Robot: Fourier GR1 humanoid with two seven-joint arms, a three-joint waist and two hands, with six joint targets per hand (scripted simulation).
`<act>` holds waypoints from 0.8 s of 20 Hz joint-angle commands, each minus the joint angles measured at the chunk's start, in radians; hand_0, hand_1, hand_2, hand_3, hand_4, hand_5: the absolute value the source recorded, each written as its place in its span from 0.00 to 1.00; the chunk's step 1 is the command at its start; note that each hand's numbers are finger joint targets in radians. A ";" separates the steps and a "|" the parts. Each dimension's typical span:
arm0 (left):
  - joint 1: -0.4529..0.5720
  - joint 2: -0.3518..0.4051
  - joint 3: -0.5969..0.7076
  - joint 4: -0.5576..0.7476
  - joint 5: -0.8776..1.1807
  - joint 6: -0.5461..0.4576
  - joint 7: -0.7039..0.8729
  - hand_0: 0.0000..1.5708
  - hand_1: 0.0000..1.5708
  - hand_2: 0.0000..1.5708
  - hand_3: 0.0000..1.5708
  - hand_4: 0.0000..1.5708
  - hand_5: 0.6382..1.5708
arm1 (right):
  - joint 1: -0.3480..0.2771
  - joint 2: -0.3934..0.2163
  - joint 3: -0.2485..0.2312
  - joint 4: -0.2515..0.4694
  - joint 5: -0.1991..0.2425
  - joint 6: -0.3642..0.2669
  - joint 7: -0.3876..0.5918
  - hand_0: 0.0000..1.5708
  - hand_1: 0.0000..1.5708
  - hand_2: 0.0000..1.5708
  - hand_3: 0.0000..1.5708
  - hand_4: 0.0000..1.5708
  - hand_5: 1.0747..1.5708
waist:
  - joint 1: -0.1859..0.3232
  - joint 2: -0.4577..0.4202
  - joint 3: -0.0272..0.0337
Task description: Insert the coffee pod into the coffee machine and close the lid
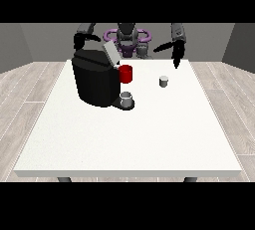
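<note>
1. The near edge of my white table (124,149) runs across the bottom of the front view, and the broad stretch of top behind it carries nothing.
2. Further back, a small grey cup (127,99) stands on the black base of the coffee machine (94,82), at the machine's front right corner as the view shows it.
3. The coffee machine is a black, rounded block on the table's left half in the view. Its grey lid (109,52) is raised and tilts up from the top, so the lid is not closed.
4. A red cylindrical part (126,73) sits just beside the machine's upper front, directly above the grey cup.
5. The coffee pod (164,81), small and light grey, stands upright on the table to the right of the machine, apart from it and from both my hands. It is not in the machine.
6. My hand at the view's right (175,54) hangs above the far table edge, behind the pod and clear of it; its fingers point down, straight and relaxed, holding nothing.
7. My hand at the view's left (79,40) is behind the top of the machine, near the lid. I cannot tell how it is set.
8. My torso sits at the far side, centred behind the table.
</note>
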 commanded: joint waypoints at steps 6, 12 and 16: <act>-0.156 0.069 -0.003 0.248 -0.215 0.111 -0.067 0.00 0.00 0.00 0.00 0.00 1.00 | -0.055 0.040 0.070 -0.010 0.016 -0.003 -0.103 0.00 0.00 0.00 0.00 0.26 1.00 | -0.087 0.149 0.0001; -0.240 0.147 0.021 0.428 -0.247 0.051 -0.156 0.00 0.00 0.00 0.00 0.00 1.00 | -0.116 0.008 -0.003 0.008 0.029 -0.036 -0.032 0.00 0.00 0.00 0.00 0.27 1.00 | -0.063 0.199 -0.0003; -0.324 0.157 0.032 0.547 -0.262 0.014 -0.097 0.00 0.00 0.00 0.00 0.00 1.00 | -0.117 0.002 0.025 -0.005 0.047 -0.031 0.037 0.00 0.00 0.00 0.00 0.31 1.00 | -0.088 0.190 -0.0004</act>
